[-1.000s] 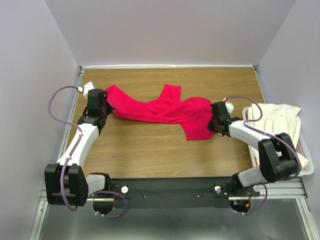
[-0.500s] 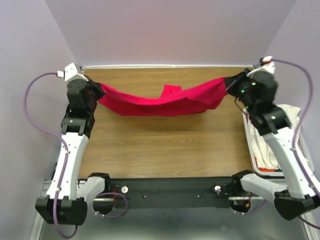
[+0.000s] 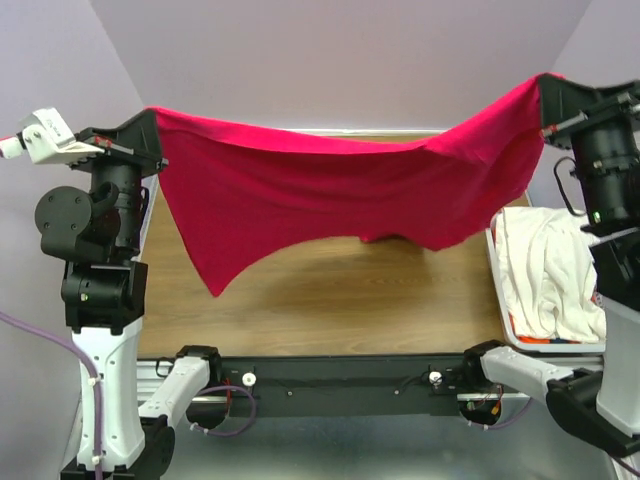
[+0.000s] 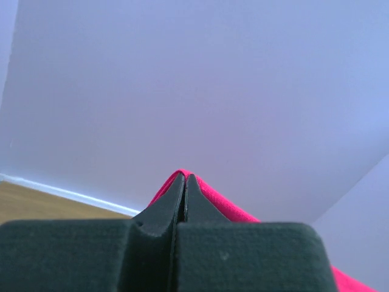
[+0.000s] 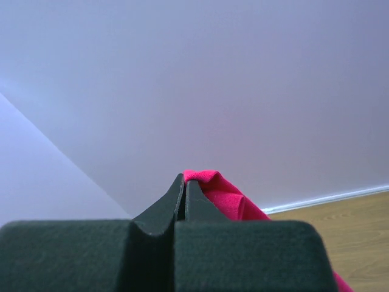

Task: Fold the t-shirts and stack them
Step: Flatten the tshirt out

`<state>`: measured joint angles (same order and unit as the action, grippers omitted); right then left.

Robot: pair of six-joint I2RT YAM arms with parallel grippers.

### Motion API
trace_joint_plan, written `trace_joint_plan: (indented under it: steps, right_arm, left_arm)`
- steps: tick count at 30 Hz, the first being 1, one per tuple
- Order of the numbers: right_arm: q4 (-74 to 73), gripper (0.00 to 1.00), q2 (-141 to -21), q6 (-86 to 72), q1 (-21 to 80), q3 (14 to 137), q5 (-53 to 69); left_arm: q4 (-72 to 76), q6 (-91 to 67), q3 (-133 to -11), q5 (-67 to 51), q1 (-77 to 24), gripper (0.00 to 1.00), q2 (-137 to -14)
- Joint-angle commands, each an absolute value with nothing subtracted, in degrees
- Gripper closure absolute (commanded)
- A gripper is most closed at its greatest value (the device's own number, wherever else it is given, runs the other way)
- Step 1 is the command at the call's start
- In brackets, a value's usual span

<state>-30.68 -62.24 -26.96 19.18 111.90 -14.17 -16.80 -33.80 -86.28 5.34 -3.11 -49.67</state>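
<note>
The red shirt point(image 3: 340, 195) was suspended above the bench point(image 3: 330, 290), stretched between both arms and clear of the wood surface.

The left end effector point(image 3: 150, 115) was raised high at the left side and clamped tight on 1 upper corner of the cloth. In the left wrist view its 2 fingers point(image 4: 164, 207) met with no gap, with a red fold pinched at their tips.

The right end effector point(image 3: 541, 88) was raised high at the right side and clamped on the opposite upper corner. The right wrist view showed the same closed pinch, with red cloth bunched just past the tips.

The top edge of the shirt sagged slightly between the 2 grip points. The lower edge hung unevenly: 1 pointed flap dropped lowest toward the left, and the remainder rose toward the right. Whether any sleeve was folded behind could not be determined.

The white shirt point(image 3: 545, 265) lay crumpled in the basket point(image 3: 503, 300) at the right edge of the bench, beside the right arm, and was gripped by neither arm.
</note>
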Motion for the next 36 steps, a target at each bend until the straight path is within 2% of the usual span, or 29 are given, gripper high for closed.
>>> trace_joint_plan:
  steps: [1,2,7,9,12,13,15,17,20,24,27,30,36]
  right_arm:
    - [-32.18,1.0,-74.23,-23.74,19.34,113.64,-12.57]
    - [-31.38,1.0,-74.27,-23.3,19.42,113.64,-12.66]
    - [-26.11,1.0,-91.11,-21.27,18.72,116.27,-11.7]
    - [-25.14,1.0,-96.74,-21.01,16.97,123.63,-8.8]
    - [-25.14,1.0,-109.39,-19.34,15.47,139.18,-7.3]
    - [-25.14,1.0,-113.43,-18.99,15.12,143.48,-7.29]
    - [-24.79,1.0,-116.09,-18.46,14.33,152.61,-7.73]
    - [-23.13,1.0,-115.58,-17.85,13.54,154.33,-8.96]
    - [-15.66,1.0,-110.59,-16.36,13.01,146.89,-10.63]
    - [-11.95,1.0,-101.7,-15.64,12.92,138.36,-11.16]
    - [-11.25,1.0,-96.44,-16.69,12.83,127.74,-11.25]
    - [-10.99,1.0,-92.39,-19.68,12.92,114.47,-10.29]
    - [-9.84,1.0,-77.45,-28.55,12.92,84.15,-8.8]
  left_arm:
    - [-13.47,-35.42,-83.43,3.44,-2.81,1.0,-55.62]
    - [-12.14,-35.68,-82.19,3.17,-2.81,1.0,-56.5]
    - [-2.57,-36.48,-77.43,2.72,-2.81,1.0,-64.58]
    - [-0.36,-35.07,-78.74,2.81,-2.72,1.0,-71.34]
    - [4.13,-33.75,-86.02,0.27,-2.37,1.0,-81.71]
    - [4.13,-33.49,-92.05,-0.87,-2.29,1.0,-84.17]
    - [3.96,-32.87,-98.75,-3.5,-1.5,1.0,-90.68]
    - [1.15,-32.44,-109.83,-4.13,-1.14,1.0,-95.59]
    - [-1.3,-31.29,-120.48,-4.39,-0.53,1.0,-98.86]
    - [-2.02,-31.29,-124.02,-5.53,1.67,1.0,-99.23]
    - [-1.76,-31.64,-119.11,-5.89,2.02,1.0,-97.13]
    - [-0.35,-32.25,-108.92,-5.63,2.02,1.0,-93.7]
    - [3.51,-35.33,-83.09,-5.01,2.11,1.0,-85.0]
